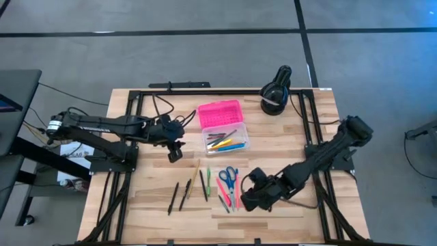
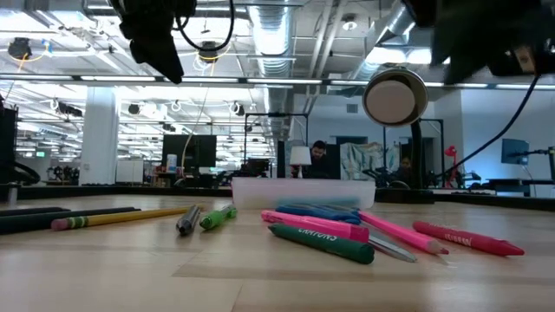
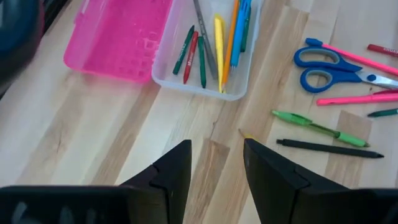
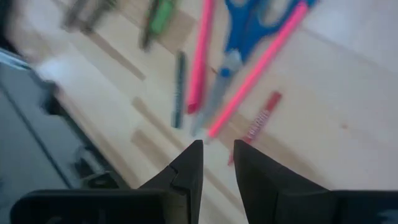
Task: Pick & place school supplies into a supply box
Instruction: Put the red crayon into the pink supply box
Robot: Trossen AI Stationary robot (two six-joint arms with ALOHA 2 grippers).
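Observation:
The supply box lies open: its pink lid is flat on the table, and its clear base holds several pens. Loose on the wood are blue-handled scissors, pink pens, a green pen, a yellow pencil and dark pens. My left gripper hangs open and empty above bare wood, left of the base. My right gripper is open and empty just right of the pink pens' near ends, by a red crayon.
A black lamp stands at the far edge, right of the lid. Black frame rails run along both sides of the tabletop. Bare wood lies near the front edge and right of the scissors.

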